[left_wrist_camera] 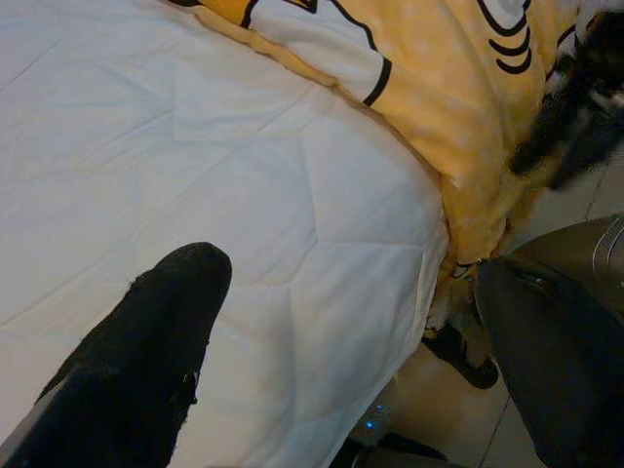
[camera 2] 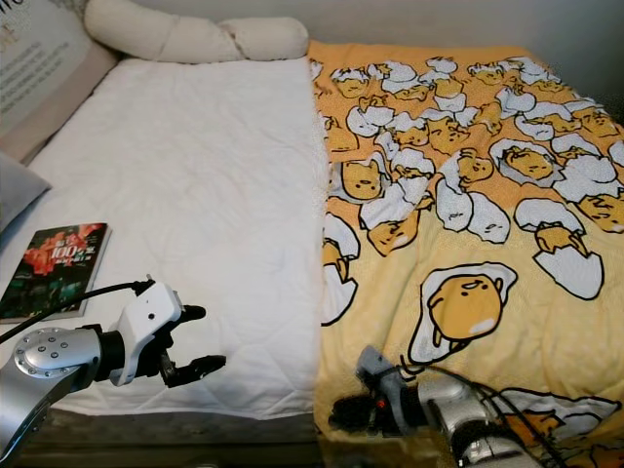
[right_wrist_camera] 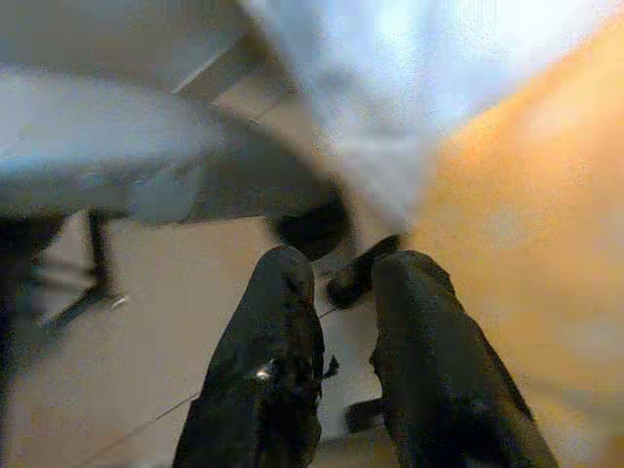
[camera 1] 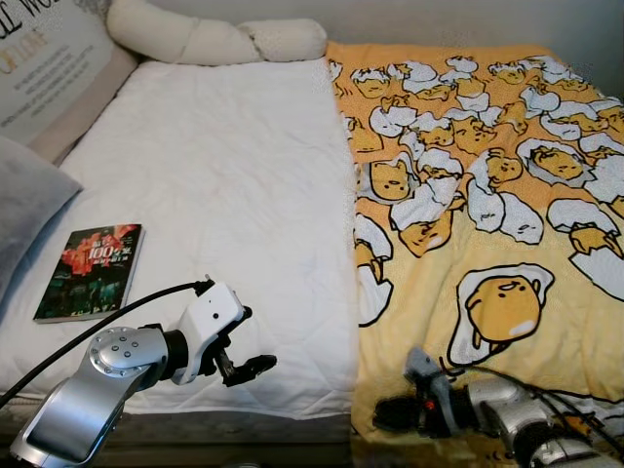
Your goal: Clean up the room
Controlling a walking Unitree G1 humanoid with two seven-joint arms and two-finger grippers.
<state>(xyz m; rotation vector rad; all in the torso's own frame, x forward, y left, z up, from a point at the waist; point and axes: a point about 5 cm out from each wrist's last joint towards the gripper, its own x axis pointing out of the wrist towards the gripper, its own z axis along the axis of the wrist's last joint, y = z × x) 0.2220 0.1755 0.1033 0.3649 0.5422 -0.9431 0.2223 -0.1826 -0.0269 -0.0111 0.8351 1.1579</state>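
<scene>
A bed has a white quilt (camera 1: 224,175) on its left half and a yellow blanket (camera 1: 468,195) printed with egg cartoons on its right half. A dark book (camera 1: 90,271) with a red cover picture lies flat near the quilt's left edge. My left gripper (camera 1: 255,339) hovers open over the quilt's front edge, right of the book, with nothing between its fingers (left_wrist_camera: 156,331). My right gripper (camera 1: 392,414) is low at the blanket's front edge. In the blurred right wrist view its fingers (right_wrist_camera: 278,331) lie close together with nothing seen between them, beside the hanging yellow cloth.
A long cream bolster (camera 1: 214,37) lies across the head of the bed. A printed cushion (camera 1: 44,58) and a grey pillow (camera 1: 24,205) sit at the left. A dark slipper (left_wrist_camera: 466,353) lies on the floor under the bed's front corner.
</scene>
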